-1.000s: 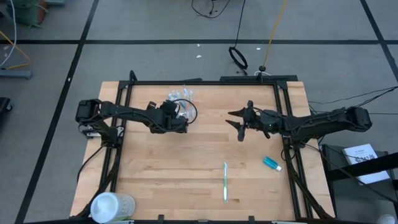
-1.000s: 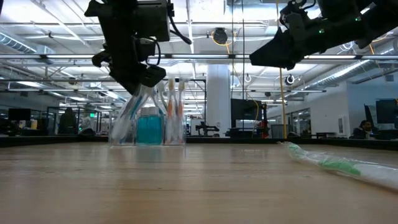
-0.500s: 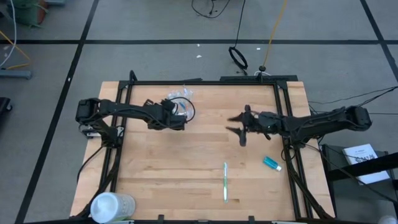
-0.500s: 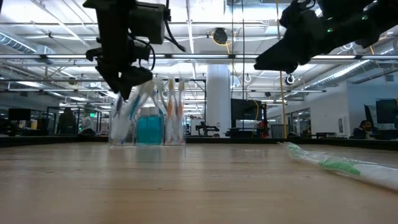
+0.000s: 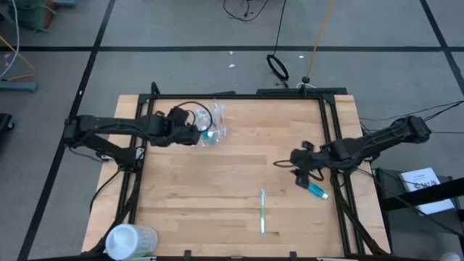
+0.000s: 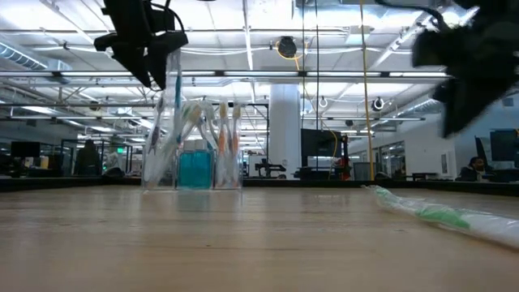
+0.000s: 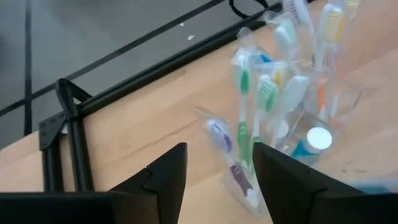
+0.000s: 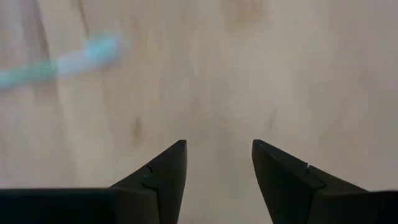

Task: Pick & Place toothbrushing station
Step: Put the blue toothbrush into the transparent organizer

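The clear cup (image 5: 210,130) of toothbrushes (image 7: 261,99) stands at the table's far left beside your empty, open left gripper (image 5: 190,134), while your open right gripper (image 5: 301,168) hovers near the stray toothpaste tube (image 5: 317,191), likely next.

table (image 5: 217,188): light wood | frame (image 5: 239,95): black | cup (image 6: 192,166): clear | tube (image 5: 316,191): teal, white cap | lone brush (image 5: 262,212): green-white | container (image 5: 130,240): white | arms: black
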`<action>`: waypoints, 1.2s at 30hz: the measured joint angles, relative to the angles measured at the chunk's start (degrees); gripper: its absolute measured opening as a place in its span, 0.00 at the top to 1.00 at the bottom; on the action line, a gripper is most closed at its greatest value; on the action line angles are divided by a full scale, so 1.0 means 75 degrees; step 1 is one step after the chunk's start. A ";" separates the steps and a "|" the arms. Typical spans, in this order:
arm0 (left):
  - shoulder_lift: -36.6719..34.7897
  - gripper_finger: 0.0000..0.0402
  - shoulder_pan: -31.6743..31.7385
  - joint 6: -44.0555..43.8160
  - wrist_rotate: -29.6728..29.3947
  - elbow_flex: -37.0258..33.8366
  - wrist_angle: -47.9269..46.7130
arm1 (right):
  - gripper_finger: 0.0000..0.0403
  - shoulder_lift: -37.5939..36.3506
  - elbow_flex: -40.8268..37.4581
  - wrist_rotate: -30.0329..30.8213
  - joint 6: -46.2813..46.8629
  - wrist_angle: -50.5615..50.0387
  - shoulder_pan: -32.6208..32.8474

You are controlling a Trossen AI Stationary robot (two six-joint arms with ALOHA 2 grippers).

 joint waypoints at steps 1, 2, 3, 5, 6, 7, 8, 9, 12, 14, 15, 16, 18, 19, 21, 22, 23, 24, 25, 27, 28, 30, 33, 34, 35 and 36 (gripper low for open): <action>-0.0012 0.54 0.0003 -0.0001 -0.0031 0.0000 -0.0002 | 0.57 -0.0026 0.0024 -0.0298 0.0544 -0.0524 0.0114; -0.0002 0.54 0.0024 -0.0014 -0.0045 0.0000 -0.0002 | 0.57 -0.0054 0.0023 -0.0631 0.1098 -0.0971 0.0236; 0.0015 0.54 0.0057 -0.0026 -0.0038 0.0000 0.0018 | 0.57 -0.0060 0.0022 -0.0863 0.1588 -0.1335 0.0352; 0.0201 0.55 0.0156 0.0011 0.0063 0.0000 0.0098 | 0.57 -0.0062 0.0022 -0.1068 0.2313 -0.1889 0.0576; 0.0327 0.56 0.0225 0.0093 0.0180 0.0000 0.0135 | 0.57 -0.0059 0.0022 -0.1046 0.2537 -0.2146 0.0671; 0.0469 0.56 0.0286 0.0178 0.0277 0.0000 0.0141 | 0.57 -0.0059 0.0022 -0.0982 0.2701 -0.2369 0.0753; 0.0616 0.57 0.0355 0.0192 0.0302 0.0000 0.0146 | 0.57 -0.0062 0.0022 -0.0848 0.2852 -0.2594 0.0817; 0.0736 0.57 0.0423 0.0178 0.0276 0.0000 0.0164 | 0.57 -0.0062 0.0022 -0.0687 0.2957 -0.2779 0.0861; 0.0875 0.59 0.0714 0.0094 -0.0007 -0.0003 0.0161 | 0.57 -0.0062 0.0022 -0.0617 0.3156 -0.3182 0.0861; 0.0875 0.61 0.0864 0.0100 -0.0205 -0.0003 0.0269 | 0.57 -0.0059 0.0022 -0.0633 0.3355 -0.3397 0.0861; 0.0817 0.61 0.0925 0.0115 -0.0205 -0.0003 0.0278 | 0.57 -0.0059 0.0022 -0.0634 0.3502 -0.3471 0.0861; 0.0737 0.62 0.0979 0.0224 -0.0147 -0.0003 0.0275 | 0.57 -0.0062 0.0022 -0.0643 0.3608 -0.3539 0.0861; 0.0558 0.63 0.1042 0.0340 -0.0143 -0.0003 0.0276 | 0.57 -0.0059 0.0019 -0.0701 0.3711 -0.3650 0.0861; 0.0440 0.64 0.1077 0.0388 -0.0158 -0.0003 0.0269 | 0.57 -0.0059 0.0019 -0.0802 0.3710 -0.3701 0.0861; 0.0224 0.65 0.1104 0.0526 -0.0166 -0.0003 0.0303 | 0.57 -0.0061 0.0019 -0.0838 0.3705 -0.3741 0.0861; 0.0129 0.65 0.1093 0.0633 -0.0156 -0.0003 0.0328 | 0.57 -0.0059 0.0019 -0.0838 0.3691 -0.3733 0.0861; 0.0054 0.65 0.1065 0.0688 -0.0113 -0.0003 0.0335 | 0.57 -0.0059 0.0019 -0.0838 0.3678 -0.3711 0.0861; 0.0005 0.66 0.1014 0.0695 -0.0066 -0.0003 0.0343 | 0.57 -0.0059 0.0019 -0.0845 0.3691 -0.3702 0.0861; -0.0032 0.66 0.0956 0.0656 -0.0025 -0.0003 0.0394 | 0.57 -0.0059 0.0019 -0.0865 0.3728 -0.3702 0.0861; -0.0058 0.66 0.0800 0.0653 0.0250 -0.0003 0.0712 | 0.57 -0.0059 0.0019 -0.1011 0.3830 -0.3681 0.0861; -0.0057 0.66 0.0716 0.0754 0.0504 -0.0003 0.0888 | 0.57 -0.0059 0.0019 -0.1100 0.3861 -0.3670 0.0861; -0.0040 0.66 0.0502 0.1063 0.1016 -0.0003 0.1297 | 0.57 -0.0059 0.0019 -0.1240 0.3853 -0.3650 0.0861; 0.0084 0.66 0.0128 0.1123 0.1753 0.0000 0.2076 | 0.57 -0.0059 0.0019 -0.1317 0.3849 -0.3615 0.0861; 0.0113 0.66 0.0023 0.1006 0.1972 0.0000 0.2215 | 0.57 -0.0059 0.0019 -0.1324 0.3853 -0.3569 0.0861; 0.0167 0.66 -0.0093 0.0800 0.2165 0.0000 0.2311 | 0.57 -0.0062 0.0019 -0.1321 0.3867 -0.3511 0.0861; 0.0241 0.66 -0.0204 0.0542 0.2334 0.0001 0.2377 | 0.57 -0.0062 0.0019 -0.1275 0.3894 -0.3447 0.0861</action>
